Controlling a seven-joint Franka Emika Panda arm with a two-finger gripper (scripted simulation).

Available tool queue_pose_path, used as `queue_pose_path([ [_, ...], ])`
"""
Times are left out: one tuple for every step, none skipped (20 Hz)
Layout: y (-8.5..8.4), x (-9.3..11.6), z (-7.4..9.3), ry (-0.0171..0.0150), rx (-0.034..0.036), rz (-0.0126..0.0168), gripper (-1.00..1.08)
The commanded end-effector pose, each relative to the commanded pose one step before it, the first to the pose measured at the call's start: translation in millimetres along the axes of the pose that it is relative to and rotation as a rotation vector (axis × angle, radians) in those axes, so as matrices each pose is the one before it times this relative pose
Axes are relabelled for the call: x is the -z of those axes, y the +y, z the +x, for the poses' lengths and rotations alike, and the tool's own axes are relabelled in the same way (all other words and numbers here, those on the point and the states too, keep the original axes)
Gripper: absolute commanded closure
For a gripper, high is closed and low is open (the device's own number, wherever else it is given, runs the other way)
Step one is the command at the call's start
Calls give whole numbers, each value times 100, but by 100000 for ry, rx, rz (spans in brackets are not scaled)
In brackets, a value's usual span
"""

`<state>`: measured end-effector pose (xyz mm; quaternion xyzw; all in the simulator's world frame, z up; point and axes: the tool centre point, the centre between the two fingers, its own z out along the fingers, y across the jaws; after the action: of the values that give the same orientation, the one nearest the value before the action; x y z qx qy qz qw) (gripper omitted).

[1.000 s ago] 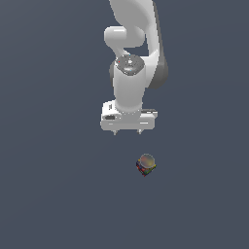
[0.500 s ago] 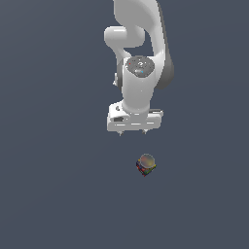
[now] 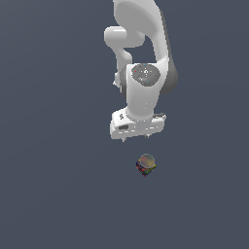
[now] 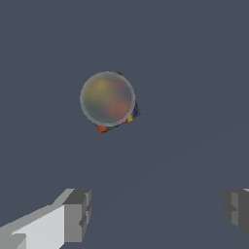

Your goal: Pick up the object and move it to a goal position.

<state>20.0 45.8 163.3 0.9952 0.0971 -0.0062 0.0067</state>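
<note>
Around the end effector (image 3: 135, 139) the space is bare on every side: nothing but plain dark grey surface and the multicoloured block shows in either view. Its two fingers (image 4: 75, 214) stand wide apart, with an unobstructed gap between them. The only thing nearby is the object (image 3: 145, 164), lying beyond the fingertips and apart from them, slightly off toward the exterior view's right. Nothing stands between end effector and object.

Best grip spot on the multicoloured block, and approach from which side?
Take the multicoloured block by its flat coloured sides, just under the rounded greyish top, coming straight down from above. The domed top would likely slip between the fingers, while the blocky body offers opposing faces. The pincer hangs open above it, not yet centred in the wrist view, so line it up first.
</note>
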Motion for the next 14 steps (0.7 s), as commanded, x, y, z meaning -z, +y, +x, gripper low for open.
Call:
queue_pose_path([
  [-453, -558, 980, 82, 5035, -13, -92],
  [-187, -265, 473, 63, 2378, 2, -92],
  [-192, -290, 504, 72, 2540, 12, -92],
  [-193, -316, 535, 82, 2698, 23, -92],
  [-194, -344, 565, 93, 2855, 35, -92],
  [-187, -362, 578, 103, 2930, 47, -92],
  [-164, -351, 544, 104, 2766, 55, -92],
  [-142, -336, 506, 105, 2583, 60, -92],
  [-123, -319, 469, 104, 2404, 62, -92],
  [-106, -302, 432, 102, 2227, 64, -92],
  [-90, -283, 396, 99, 2051, 63, -92],
  [-77, -264, 361, 95, 1879, 61, -92],
  [-65, -243, 326, 90, 1708, 59, -92],
  [-56, -222, 293, 84, 1541, 55, -92],
])
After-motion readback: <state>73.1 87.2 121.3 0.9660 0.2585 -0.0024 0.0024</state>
